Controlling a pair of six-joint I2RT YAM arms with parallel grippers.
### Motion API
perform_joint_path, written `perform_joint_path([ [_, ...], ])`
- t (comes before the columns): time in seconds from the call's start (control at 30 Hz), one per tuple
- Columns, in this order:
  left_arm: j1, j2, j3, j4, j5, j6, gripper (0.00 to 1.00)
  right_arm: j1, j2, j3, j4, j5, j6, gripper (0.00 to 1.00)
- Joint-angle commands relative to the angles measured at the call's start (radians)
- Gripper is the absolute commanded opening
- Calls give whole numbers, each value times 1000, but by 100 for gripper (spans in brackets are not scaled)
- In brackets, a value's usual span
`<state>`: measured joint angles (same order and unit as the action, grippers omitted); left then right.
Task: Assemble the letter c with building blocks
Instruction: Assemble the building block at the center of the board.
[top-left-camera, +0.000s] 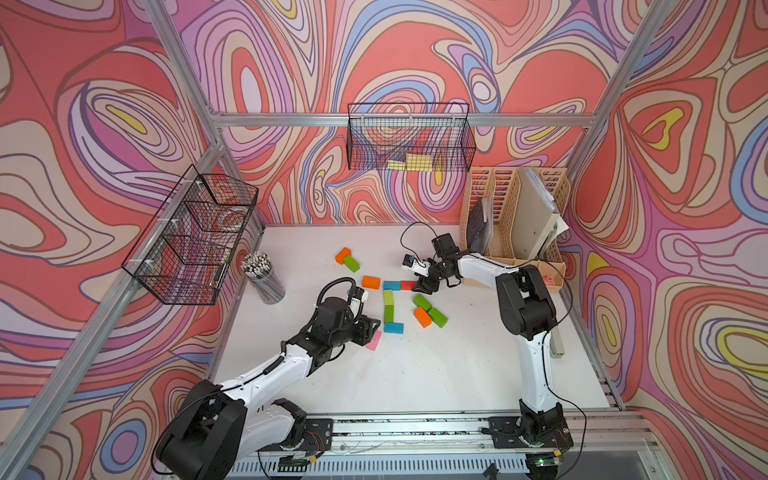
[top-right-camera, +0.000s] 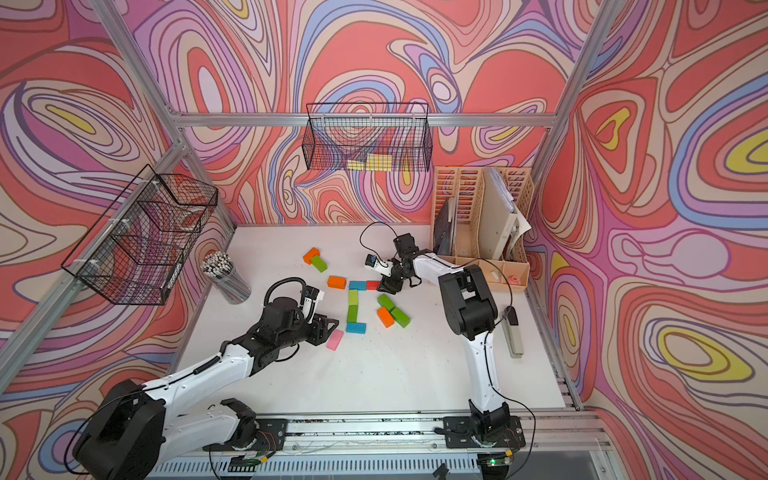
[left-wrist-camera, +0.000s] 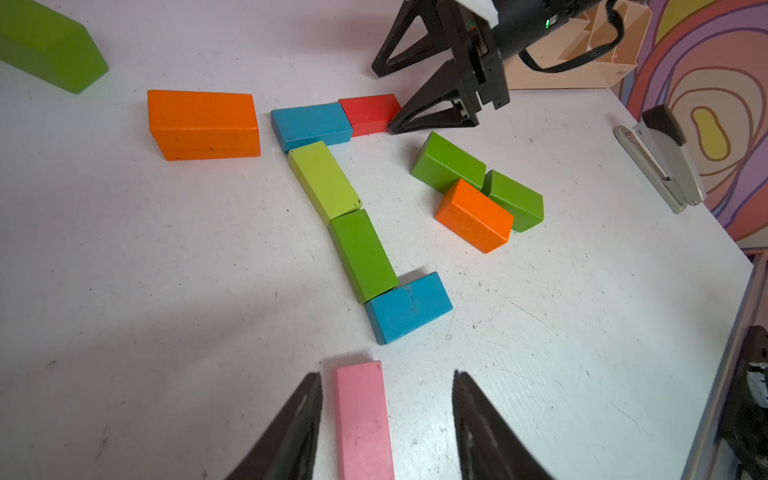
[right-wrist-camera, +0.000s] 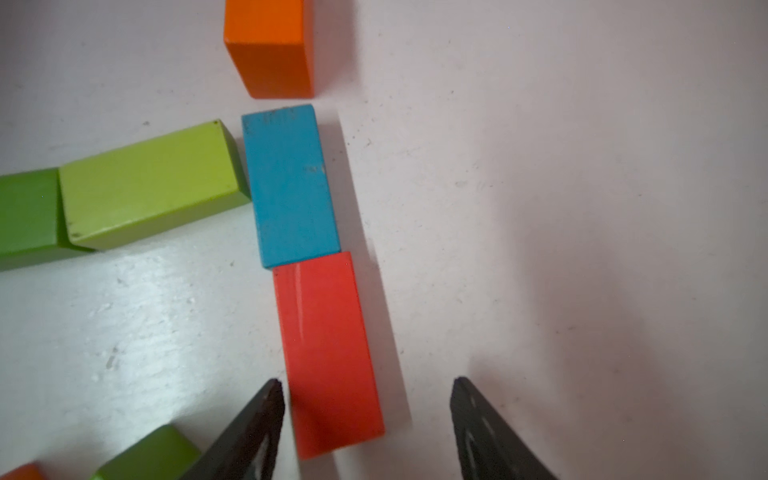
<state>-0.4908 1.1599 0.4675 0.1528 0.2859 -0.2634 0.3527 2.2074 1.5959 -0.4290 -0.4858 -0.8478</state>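
Building blocks (top-left-camera: 389, 312) sit mid-table as a partial C. A red block (right-wrist-camera: 328, 353) touches a blue block (right-wrist-camera: 291, 183) end to end. A light green block (left-wrist-camera: 324, 180) and a dark green block (left-wrist-camera: 363, 253) run in a line down to a second blue block (left-wrist-camera: 409, 307). Right gripper (right-wrist-camera: 365, 379): jaws apart astride the red block's end, one finger just beside it, the other clear, no grip. Left gripper (left-wrist-camera: 386, 374): jaws apart above the pink block (left-wrist-camera: 361, 419), which lies flat with a gap on one side. Loose pieces: orange block (left-wrist-camera: 203, 124), green-green-orange cluster (left-wrist-camera: 473, 216), orange-green pair (top-left-camera: 347, 258) farther back. White table (top-left-camera: 415, 374) is scuffed and speckled. Stapler (left-wrist-camera: 660, 162) near the right edge, pencil cup (top-left-camera: 264, 274) on the left, beige file organizer (top-left-camera: 515, 208) in the back right corner. Wire basket (top-left-camera: 409, 137) on the back wall, second basket (top-left-camera: 191, 237) on the left wall. Swirl-pattern walls (top-left-camera: 83, 124) all round.
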Motion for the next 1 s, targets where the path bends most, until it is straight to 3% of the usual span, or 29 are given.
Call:
perform_joint_path([
  [0.0, 4, -5, -9, -16, -28, -10, 53, -6, -102, -38, 99, -56, 82, 67],
  [0.13, 4, -6, -4, -26, -51, -28, 53, -6, -184, -102, 170, -74, 197, 67],
  [0.3, 4, -14, 1, -41, -65, -45, 53, -5, -298, -186, 244, 36, 506, 66],
  [0.4, 4, -18, 5, -51, -75, -48, 53, -1, -354, -213, 209, 148, 711, 66],
  [0.53, 4, -21, 17, -82, -83, -88, 52, 5, -429, -266, 148, 185, 914, 64],
  [0.73, 1, -33, 80, -238, -82, -201, 57, 53, -549, -350, 75, 263, 1026, 65],
  [0.97, -72, -12, 92, -316, -152, -214, 60, 71, -574, -380, 18, 217, 1078, 65],
])
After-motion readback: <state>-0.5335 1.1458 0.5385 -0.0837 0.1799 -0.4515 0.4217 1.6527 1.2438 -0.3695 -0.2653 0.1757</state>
